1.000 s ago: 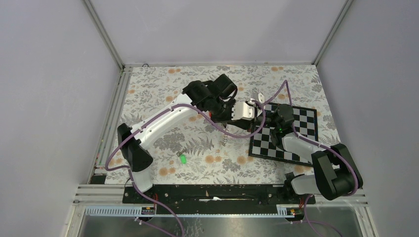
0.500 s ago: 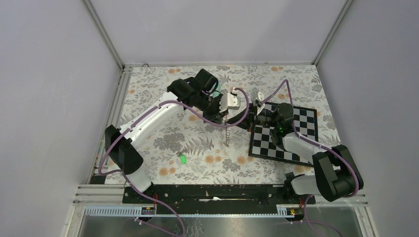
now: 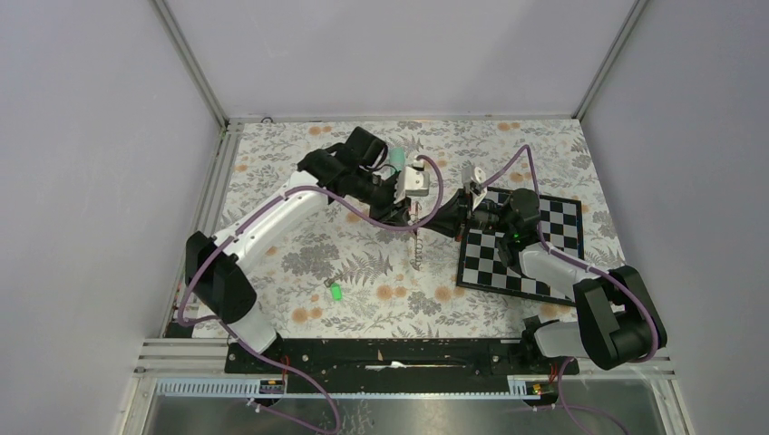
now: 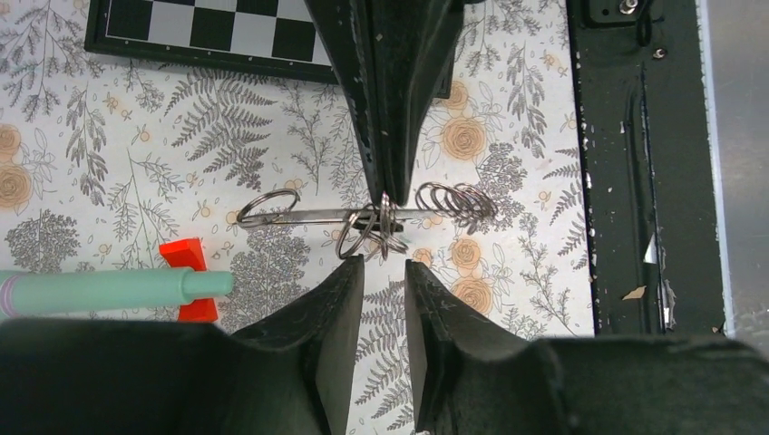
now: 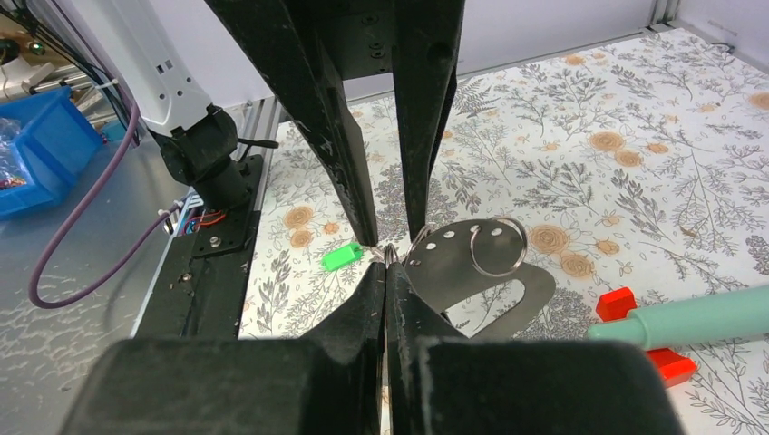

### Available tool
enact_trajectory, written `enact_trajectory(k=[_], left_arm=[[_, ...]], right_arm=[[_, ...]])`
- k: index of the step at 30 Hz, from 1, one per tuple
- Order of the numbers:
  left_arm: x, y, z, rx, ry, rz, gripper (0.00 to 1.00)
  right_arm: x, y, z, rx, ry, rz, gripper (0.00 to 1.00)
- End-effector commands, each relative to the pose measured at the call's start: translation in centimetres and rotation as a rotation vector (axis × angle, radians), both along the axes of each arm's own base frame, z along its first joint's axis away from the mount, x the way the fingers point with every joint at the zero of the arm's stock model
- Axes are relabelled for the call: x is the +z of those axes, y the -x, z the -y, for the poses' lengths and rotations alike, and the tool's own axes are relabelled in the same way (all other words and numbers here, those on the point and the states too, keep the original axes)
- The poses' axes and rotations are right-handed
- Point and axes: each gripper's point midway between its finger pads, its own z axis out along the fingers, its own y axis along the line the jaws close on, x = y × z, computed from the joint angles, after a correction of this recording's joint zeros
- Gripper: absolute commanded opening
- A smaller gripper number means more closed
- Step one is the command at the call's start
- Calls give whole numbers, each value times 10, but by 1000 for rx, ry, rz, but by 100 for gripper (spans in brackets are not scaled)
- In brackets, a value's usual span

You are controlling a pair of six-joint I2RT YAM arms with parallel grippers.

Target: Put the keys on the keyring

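Floral tablecloth as work surface. Left gripper backed off keyring within last second, jaws now parted, nothing held. Keyring kept pinched above cloth by right gripper, jaws together on it. Green-headed key noted lying on cloth, unthreaded; judged next pickup.

The left arm and right arm pair white link shells with bulky black joint housings. Purple cables loop along both. The left end effector has tapered matte-black fingers, scuffed with pale specks.
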Motion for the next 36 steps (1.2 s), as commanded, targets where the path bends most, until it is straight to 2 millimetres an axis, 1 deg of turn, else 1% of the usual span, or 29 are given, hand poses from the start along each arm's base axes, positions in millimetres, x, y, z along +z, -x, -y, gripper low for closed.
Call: enact_trajectory(k=[1,7,15,23,36], left_arm=[[36,11,1,-81,175,57,31],[37,18,4,-99,258,56,35],[39,20,4,-99,280,56,36],[42,17,-1,-78,291,96,36],[37,11,7,-103,303,80,37]], right_arm=[[31,-2,1,0,-47,96,0],[34,-4,1,-9,-60,82,0],[33,-5,1,-14,-58,76,0],[32,-6,1,-14,-56,67,0],[32,-6,1,-10,-56,61,0]])
